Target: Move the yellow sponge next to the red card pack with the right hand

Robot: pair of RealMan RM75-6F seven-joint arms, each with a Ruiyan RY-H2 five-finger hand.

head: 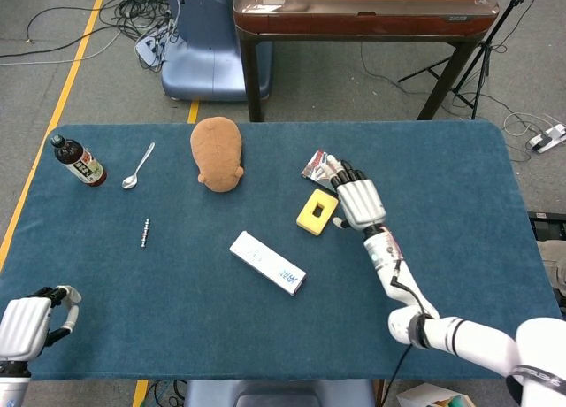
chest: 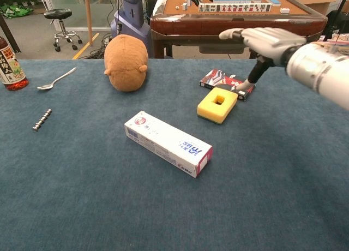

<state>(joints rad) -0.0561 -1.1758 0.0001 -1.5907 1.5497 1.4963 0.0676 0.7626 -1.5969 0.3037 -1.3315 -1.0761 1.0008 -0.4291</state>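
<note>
The square yellow sponge with a hole through its middle (head: 317, 211) lies flat on the blue felt-covered table (head: 460, 212), a little right of the frame's centre in the head view, just below and left of the red card pack (chest: 224, 79). In the chest view the sponge's far edge sits just beside the pack's near edge, apart from it or barely so.

The main risk now is a knock on the way out. The right hand (head: 356, 201) hangs above the card pack with its thumb reaching down toward the pack's right end, close to the sponge's far corner. If the hand drops or sweeps leftward as it withdraws, the thumb could drag the pack or nudge the sponge away from it, undoing the placement. The light sponge would shift at a slight touch.

The right arm reaches in from the right edge of the chest view, hand raised off the table, palm down, fingers spread loosely and holding nothing. The left hand (head: 26, 318) rests at the lower left corner of the head view, beside the table's edge; its fingers look curled in, empty.
</note>
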